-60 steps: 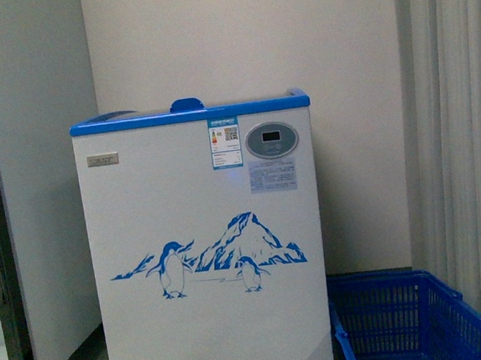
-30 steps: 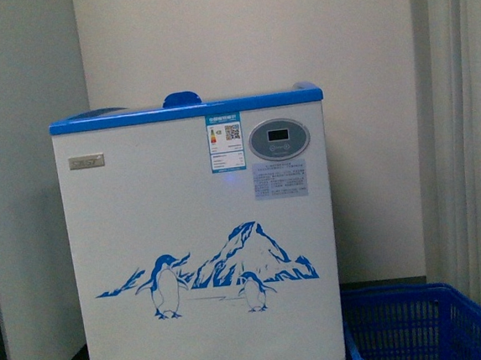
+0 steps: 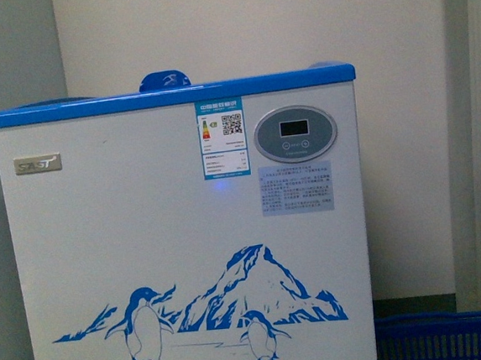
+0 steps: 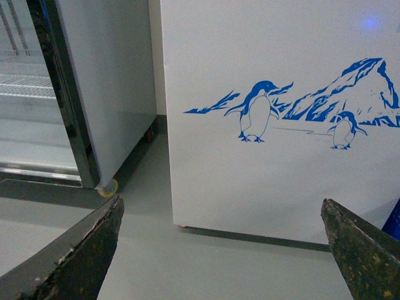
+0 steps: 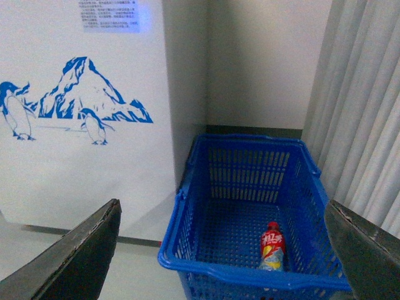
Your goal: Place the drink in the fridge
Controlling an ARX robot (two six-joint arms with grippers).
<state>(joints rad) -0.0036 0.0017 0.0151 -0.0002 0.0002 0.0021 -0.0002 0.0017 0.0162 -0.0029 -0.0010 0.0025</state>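
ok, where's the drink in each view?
Front view: not in it; only the blue basket rim shows, lower right.
Left wrist view: not in it.
Right wrist view: drink inside the blue basket, which sits beside the fridge.
Shared landmark: the penguin-and-mountain decal on the fridge front, in all three views.

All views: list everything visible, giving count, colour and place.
White chest freezer with blue rim: one, white with blue penguin decal, centre, against the wall.
Tall pale-grey cabinet: one, pale grey, left of the freezer.
Blue plastic mesh basket: one, blue, on the floor right of the freezer.
Small red plastic bottle of drink: one, red-capped, inside the basket.
Pale pleated curtain: one, off-white, far right.
Grey floor: one, grey, underneath.
Left gripper: one, dark, open, facing the freezer.
Right gripper: one, dark, open, above the basket.
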